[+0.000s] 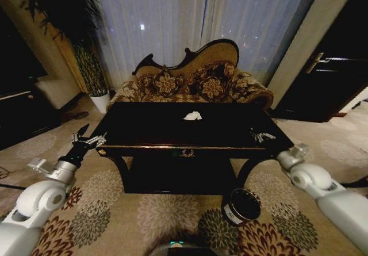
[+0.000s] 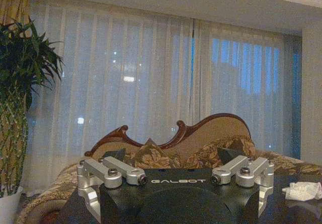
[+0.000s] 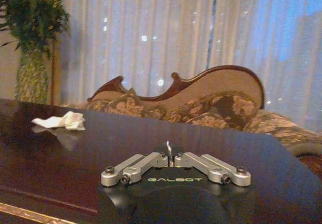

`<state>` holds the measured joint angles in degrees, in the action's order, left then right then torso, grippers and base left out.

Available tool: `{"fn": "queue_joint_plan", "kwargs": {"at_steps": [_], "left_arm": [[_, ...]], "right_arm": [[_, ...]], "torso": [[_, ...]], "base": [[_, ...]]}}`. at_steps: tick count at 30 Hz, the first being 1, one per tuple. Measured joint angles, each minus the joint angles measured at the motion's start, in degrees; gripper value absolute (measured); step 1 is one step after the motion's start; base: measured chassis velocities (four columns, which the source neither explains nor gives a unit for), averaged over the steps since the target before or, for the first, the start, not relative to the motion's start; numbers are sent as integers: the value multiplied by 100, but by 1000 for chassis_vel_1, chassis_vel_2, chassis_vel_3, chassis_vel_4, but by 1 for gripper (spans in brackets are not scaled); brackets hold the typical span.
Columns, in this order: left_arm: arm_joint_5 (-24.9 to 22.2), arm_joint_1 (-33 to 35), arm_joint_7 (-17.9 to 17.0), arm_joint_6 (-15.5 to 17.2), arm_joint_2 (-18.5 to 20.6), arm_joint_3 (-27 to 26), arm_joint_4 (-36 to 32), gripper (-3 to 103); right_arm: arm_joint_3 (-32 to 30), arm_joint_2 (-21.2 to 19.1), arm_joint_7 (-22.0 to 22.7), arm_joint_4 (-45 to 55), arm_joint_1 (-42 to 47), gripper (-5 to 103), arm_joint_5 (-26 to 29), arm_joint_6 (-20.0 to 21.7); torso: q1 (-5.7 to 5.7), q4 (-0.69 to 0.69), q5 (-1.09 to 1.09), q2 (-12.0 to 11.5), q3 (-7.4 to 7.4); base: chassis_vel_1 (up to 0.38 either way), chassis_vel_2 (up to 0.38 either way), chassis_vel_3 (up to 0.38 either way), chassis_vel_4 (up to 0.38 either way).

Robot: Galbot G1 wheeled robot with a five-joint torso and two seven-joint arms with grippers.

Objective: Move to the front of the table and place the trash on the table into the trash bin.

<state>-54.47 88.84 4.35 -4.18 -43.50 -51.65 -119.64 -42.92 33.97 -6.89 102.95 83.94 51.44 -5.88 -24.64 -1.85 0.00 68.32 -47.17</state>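
The robot stands at the front of the table (image 1: pixel 172 132), so the drive looks done. By this judgement the clearing is only partly under way. A crumpled white paper wad (image 1: pixel 192 116) lies on the table top towards the sofa (image 1: pixel 195 80) side, near the middle, well apart from both claws. The bin (image 1: pixel 242 205) sits on the carpet just in front of the table's front right leg, and what it holds cannot be told.

The left claw (image 1: pixel 90 139) hovers off the table's front left corner, fingers spread apart and empty. The right claw (image 3: pixel 168 156) rests over the table's right end, fingers pressed together on a tiny white scrap (image 3: pixel 169 147).

The wrist views show "GALBOT" printed on each claw body. The bin's white label cannot be read.
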Motion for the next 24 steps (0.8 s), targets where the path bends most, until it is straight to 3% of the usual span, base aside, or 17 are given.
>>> {"fn": "queue_joint_plan", "kwargs": {"at_steps": [5,13,22,24], "left_arm": [[0,0,-1,0,0,0,0,100],[0,0,0,0,0,0,0,100],[0,0,-1,0,0,0,0,100],[0,0,-1,0,0,0,1,100]], "right_arm": [[-681,488,-190,-40,672,1,-107,-213],[-1061,1157,-398,-270,1323,1,-408,-493],[-527,1599,-470,-1209,1159,1,-1050,-822],[-74,1641,-504,-1696,867,1,-1279,-950]], "torso": [[0,0,1,0,0],[0,-1,-1,0,1],[0,-1,-1,0,0],[0,-1,0,0,0]], "base": [[0,0,0,0],[0,0,0,0],[0,0,0,0],[0,0,0,0]]}}
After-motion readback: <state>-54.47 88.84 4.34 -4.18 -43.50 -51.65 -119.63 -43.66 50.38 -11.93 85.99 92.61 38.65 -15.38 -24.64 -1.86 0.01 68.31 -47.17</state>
